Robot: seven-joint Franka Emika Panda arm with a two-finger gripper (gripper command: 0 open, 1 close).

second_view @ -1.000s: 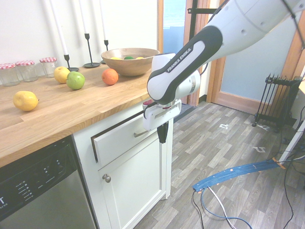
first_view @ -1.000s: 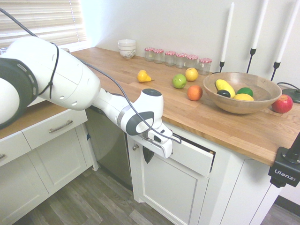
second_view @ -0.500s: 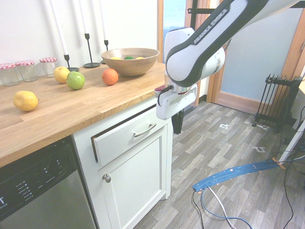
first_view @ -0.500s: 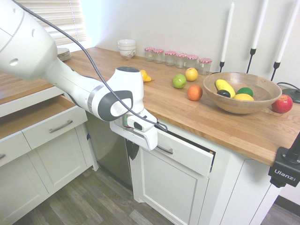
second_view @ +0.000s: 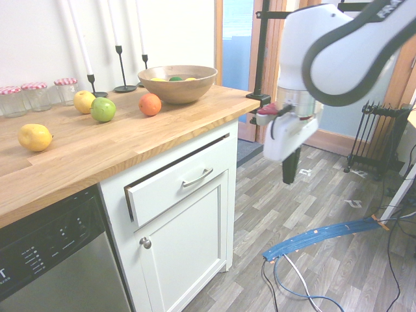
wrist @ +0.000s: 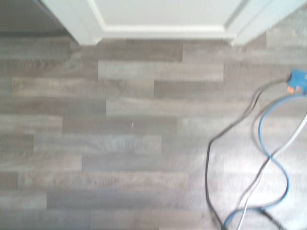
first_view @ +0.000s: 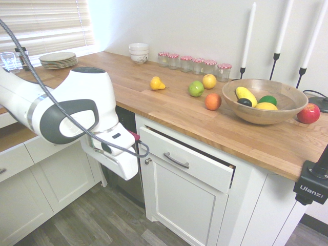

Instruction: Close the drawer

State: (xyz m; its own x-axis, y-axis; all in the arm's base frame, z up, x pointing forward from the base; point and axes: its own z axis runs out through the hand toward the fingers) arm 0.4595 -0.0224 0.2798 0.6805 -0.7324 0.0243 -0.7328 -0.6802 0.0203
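the drawer (first_view: 188, 165) sits under the butcher-block counter (first_view: 169, 110) in the middle of the first exterior view, its white front standing a little way out from the cabinet face, with a dark gap showing along its top and right end. in the second exterior view the same drawer (second_view: 175, 187) is left of centre, also out a crack, its curved silver handle (second_view: 197, 177) untouched. below it is a panelled cabinet door (second_view: 179, 257) with a round knob (second_view: 145, 242).

the gripper (second_view: 290, 170) hangs well apart from the drawer, right of centre in the second exterior view, pointing down over the grey plank floor (second_view: 305, 214). its dark fingers look pressed together with nothing between them. in the first exterior view the white arm fills the left side of the frame and the gripper itself is hidden behind the hand.

on the counter, toward the upper right, a wooden bowl (first_view: 257, 100) holds fruit; an orange (first_view: 212, 101), a green apple (first_view: 196, 88) and a yellow pear (first_view: 157, 83) lie loose near it, and a row of small jars (first_view: 193, 63) stands by the wall.

the wrist view shows floor planks, some cables and the foot of a white cabinet.
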